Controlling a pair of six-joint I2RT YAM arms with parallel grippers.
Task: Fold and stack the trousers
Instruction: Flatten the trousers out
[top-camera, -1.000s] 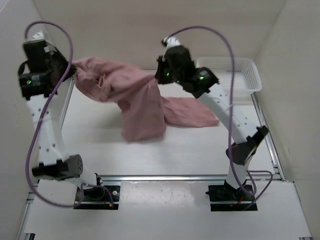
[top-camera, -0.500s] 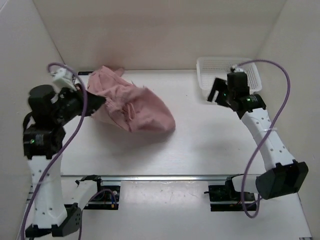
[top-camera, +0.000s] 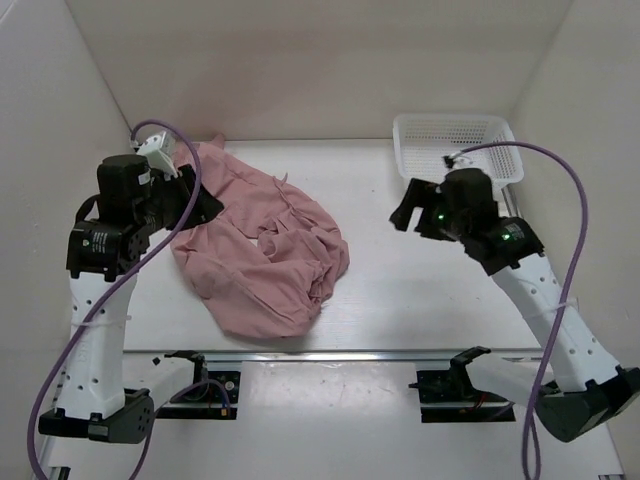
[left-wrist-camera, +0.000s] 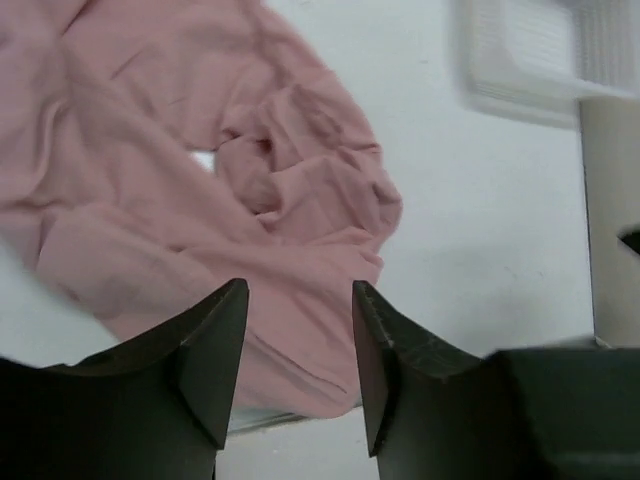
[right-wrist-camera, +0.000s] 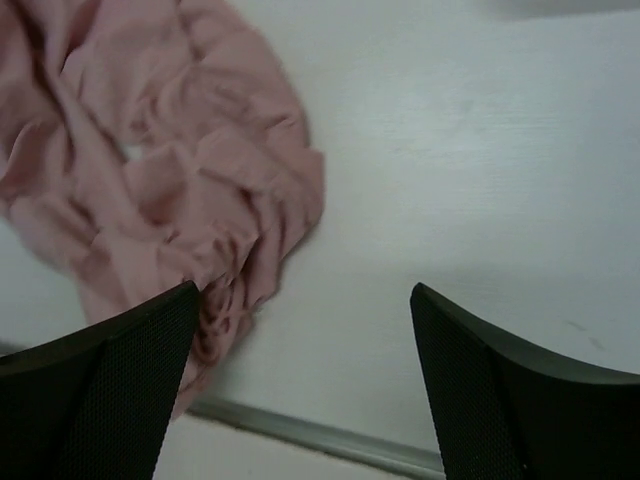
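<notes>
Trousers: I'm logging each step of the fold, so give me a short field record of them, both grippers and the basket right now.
trousers: one crumpled pink heap on the table, left of centre, not folded
left gripper: open, nothing between its jaws, above the heap's left side
right gripper: open, empty, over bare table to the right of the heap
basket: far right corner, no cloth in it
cloth held: by neither gripper

Robot lab: white-walled booth around a table.
</notes>
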